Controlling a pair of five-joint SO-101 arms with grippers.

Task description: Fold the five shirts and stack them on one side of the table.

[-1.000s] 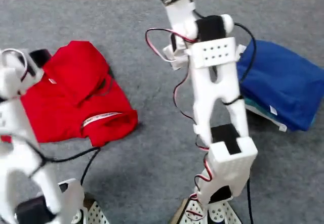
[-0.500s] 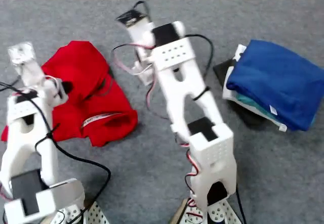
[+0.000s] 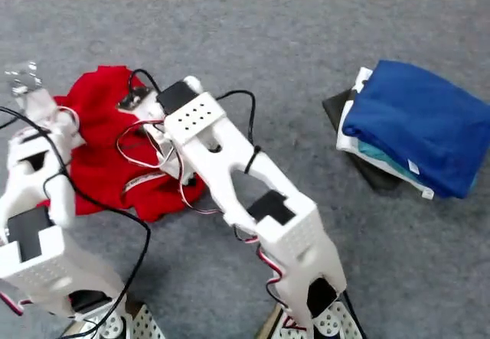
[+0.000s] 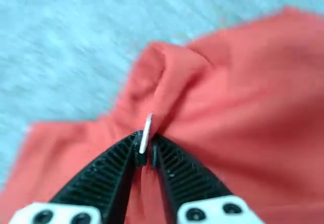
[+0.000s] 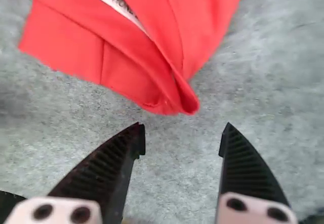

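Shirt count, one red shirt (image 3: 99, 128) (unfolded), one folded stack (image 3: 417, 125)

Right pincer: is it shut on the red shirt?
No, the right pincer is open, its jaws apart over the table, with a corner of the red shirt just beyond them.

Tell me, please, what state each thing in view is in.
Red shirt: rumpled, not neatly folded, lying on the table.
Blue shirt: folded, on top of the stack.
Stack: folded shirts, edges uneven.
Left gripper: shut on a fold of the red shirt.
Right gripper: open, holding nothing, over the table by the red shirt's corner.
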